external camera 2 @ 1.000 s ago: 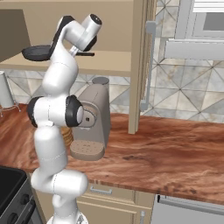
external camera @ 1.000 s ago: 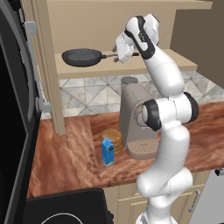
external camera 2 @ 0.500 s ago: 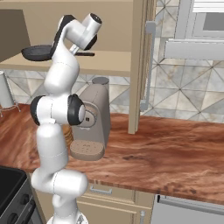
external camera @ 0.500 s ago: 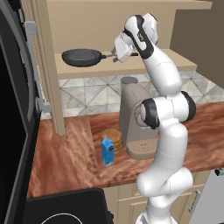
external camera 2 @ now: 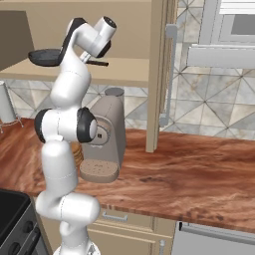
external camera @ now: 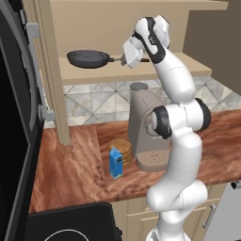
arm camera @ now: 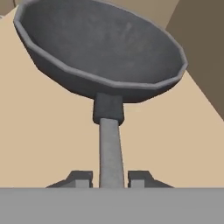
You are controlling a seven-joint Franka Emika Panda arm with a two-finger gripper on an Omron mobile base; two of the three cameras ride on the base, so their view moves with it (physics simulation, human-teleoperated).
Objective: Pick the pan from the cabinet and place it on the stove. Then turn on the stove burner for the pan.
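The dark grey pan [external camera: 87, 58] [external camera 2: 45, 56] is held just above the tan shelf [external camera: 94, 75] of the open cabinet [external camera 2: 124, 69], with its thin handle pointing right. My gripper [external camera: 126, 59] [external camera 2: 82, 59] is raised to shelf height at that handle. In the hand view the pan [arm camera: 105, 48] bowl lies ahead, and the handle runs straight between my gripper [arm camera: 110, 178] fingertips [arm camera: 81, 178], which sit close on both sides of it, shut on it. The black stove [external camera: 70, 230] [external camera 2: 10, 209] lies low at the near left, below the counter's edge.
A grey coffee machine [external camera: 143, 127] [external camera 2: 107, 139] stands on the wooden counter under the shelf. Beside it is a blue carton [external camera: 116, 162]. The open cabinet door [external camera: 52, 70] [external camera 2: 157, 74] juts out with its silver handle. A white paper towel roll [external camera 2: 4, 102] stands at the far left.
The fingers have closed from wide open onto the pan's handle. The arm has moved slightly, and the pan's bowl has risen a little.
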